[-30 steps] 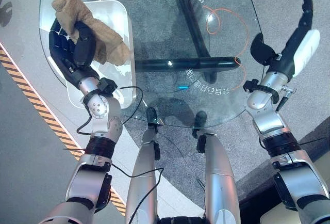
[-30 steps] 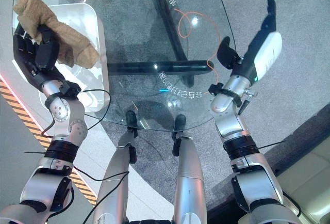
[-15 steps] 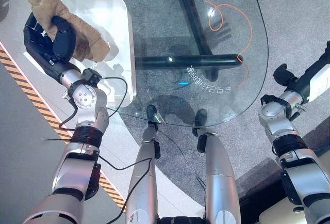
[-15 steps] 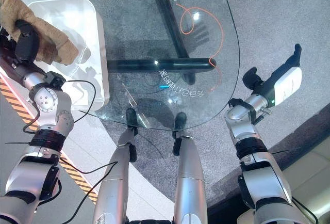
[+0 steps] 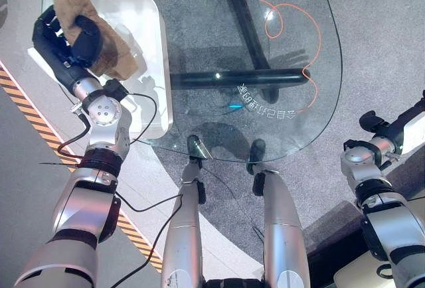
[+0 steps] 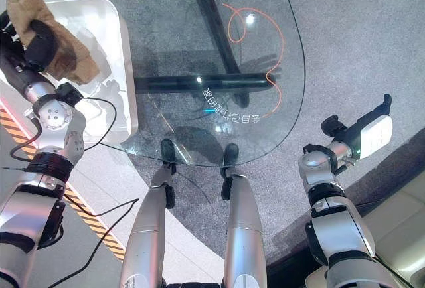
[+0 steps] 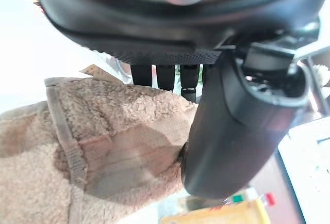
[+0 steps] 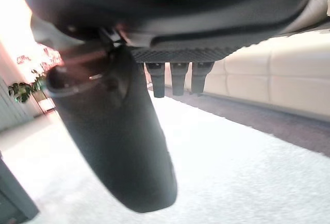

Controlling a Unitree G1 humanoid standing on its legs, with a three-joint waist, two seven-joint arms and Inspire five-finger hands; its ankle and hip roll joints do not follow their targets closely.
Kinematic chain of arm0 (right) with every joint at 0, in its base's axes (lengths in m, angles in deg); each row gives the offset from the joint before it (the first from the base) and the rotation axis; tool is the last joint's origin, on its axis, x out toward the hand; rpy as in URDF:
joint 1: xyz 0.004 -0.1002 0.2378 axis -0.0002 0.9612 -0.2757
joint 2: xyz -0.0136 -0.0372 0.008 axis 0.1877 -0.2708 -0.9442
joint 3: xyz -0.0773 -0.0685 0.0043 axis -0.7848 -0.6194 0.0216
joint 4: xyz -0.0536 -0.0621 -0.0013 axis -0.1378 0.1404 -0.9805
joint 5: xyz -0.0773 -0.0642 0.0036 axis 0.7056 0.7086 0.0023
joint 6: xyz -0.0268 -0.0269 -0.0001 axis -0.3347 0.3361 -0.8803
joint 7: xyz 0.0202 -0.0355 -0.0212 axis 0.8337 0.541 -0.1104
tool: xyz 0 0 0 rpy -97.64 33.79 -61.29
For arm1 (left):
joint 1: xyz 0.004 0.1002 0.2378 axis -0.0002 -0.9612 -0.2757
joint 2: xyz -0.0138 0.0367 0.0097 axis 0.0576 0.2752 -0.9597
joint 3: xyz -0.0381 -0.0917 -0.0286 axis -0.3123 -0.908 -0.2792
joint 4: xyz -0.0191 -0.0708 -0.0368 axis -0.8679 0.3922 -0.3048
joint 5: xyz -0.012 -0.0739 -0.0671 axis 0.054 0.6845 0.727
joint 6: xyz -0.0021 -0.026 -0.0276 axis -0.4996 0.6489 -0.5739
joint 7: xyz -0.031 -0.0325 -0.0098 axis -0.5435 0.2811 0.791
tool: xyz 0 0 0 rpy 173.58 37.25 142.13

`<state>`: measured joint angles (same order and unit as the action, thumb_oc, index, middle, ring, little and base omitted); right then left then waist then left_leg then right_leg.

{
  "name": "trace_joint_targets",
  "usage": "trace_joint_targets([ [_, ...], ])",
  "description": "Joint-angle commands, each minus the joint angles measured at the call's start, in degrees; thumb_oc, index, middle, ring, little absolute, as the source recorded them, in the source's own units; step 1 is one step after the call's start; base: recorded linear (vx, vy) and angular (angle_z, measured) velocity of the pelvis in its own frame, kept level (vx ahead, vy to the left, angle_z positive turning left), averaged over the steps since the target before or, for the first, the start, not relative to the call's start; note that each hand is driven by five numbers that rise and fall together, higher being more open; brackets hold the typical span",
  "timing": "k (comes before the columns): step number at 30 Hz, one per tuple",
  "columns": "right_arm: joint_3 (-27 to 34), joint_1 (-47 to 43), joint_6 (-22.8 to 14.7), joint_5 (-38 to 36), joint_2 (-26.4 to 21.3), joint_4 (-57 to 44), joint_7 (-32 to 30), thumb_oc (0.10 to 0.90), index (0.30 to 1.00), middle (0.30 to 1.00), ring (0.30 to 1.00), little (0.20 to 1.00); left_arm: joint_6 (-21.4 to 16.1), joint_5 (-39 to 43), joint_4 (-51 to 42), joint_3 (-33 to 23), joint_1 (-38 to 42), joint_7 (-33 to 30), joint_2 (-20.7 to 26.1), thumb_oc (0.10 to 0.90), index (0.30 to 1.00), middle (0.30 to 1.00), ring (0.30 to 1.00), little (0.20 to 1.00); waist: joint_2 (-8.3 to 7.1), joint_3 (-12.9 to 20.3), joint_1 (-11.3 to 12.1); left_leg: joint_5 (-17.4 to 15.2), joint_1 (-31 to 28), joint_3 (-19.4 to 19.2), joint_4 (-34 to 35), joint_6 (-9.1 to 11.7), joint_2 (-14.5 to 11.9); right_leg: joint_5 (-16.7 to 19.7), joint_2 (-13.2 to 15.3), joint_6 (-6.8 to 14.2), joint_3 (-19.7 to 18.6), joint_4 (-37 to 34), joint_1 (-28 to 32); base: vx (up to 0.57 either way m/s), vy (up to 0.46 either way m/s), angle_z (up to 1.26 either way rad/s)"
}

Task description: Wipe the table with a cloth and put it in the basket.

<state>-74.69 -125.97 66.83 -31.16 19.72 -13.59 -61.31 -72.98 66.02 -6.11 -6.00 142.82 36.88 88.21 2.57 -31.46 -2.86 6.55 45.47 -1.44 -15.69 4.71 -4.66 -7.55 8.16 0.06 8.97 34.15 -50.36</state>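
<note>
Tan cloth sat bunched in the left hand, fingers curled round it, right above the white basket. Wiping looked finished, only the drop remained. Right hand hung relaxed, well apart from the basket.

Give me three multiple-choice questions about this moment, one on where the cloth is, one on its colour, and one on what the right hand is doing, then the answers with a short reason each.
1. Where is the cloth?
A. Flat on the glass table
B. In the left hand, above the white basket
C. On the floor

2. What colour is the cloth?
A. Blue
B. White
C. Tan brown

3. What state is the right hand in?
A. Open, holding nothing
B. Shut on the cloth
C. Pressing on the table

Answers:
1 B: the left hand grips the cloth over the white basket.
2 C: its fleece looks tan brown.
3 A: the right hand has straight fingers, off past the glass table edge, over the carpet.
</note>
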Motion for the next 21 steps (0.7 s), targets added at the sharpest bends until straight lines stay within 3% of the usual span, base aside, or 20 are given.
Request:
trace_joint_targets([
  [1, 0.4, 0.1, -1.2, -2.3, -2.8, 2.6, 0.6, 0.8, 0.9, 0.9, 0.9, 0.9, -0.5, -3.1, 1.1, -1.8, 6.8, 1.3, 6.9, 0.1, 0.3, 0.3, 0.3, 0.2, 0.32, 1.7, 0.1, -10.1, 0.0, -2.2, -9.0, -1.7, 0.8, 2.3, -2.5, 3.0, -2.6, -5.9, 2.3, 0.0, 0.0, 0.0],
  [10, 0.1, 0.4, -0.4, -1.9, -2.8, 4.4, 2.1, 0.8, 0.9, 0.9, 0.9, 0.9, 6.9, -6.3, 5.2, 0.8, 7.7, 5.1, 6.9, 0.1, 0.3, 0.3, 0.3, 0.2, 0.85, 1.7, -0.4, -9.7, -0.6, -2.9, -8.6, -1.7, 0.8, 2.7, -2.5, 3.1, -2.7, -6.1, 2.4, 0.0, 0.011, 0.0],
  [21, -0.9, -1.3, -0.4, -1.3, -3.2, 4.5, 2.3, 0.8, 0.9, 0.9, 0.9, 0.9, 10.8, -10.9, 9.0, 3.7, 9.7, 6.5, 6.8, 0.1, 0.3, 0.3, 0.3, 0.2, 1.04, 1.7, -0.9, -9.2, -0.7, -3.3, -8.1, -1.4, 0.7, 3.2, -2.5, 3.2, -3.0, -6.7, 2.1, 0.0, 0.0, 0.0],
])
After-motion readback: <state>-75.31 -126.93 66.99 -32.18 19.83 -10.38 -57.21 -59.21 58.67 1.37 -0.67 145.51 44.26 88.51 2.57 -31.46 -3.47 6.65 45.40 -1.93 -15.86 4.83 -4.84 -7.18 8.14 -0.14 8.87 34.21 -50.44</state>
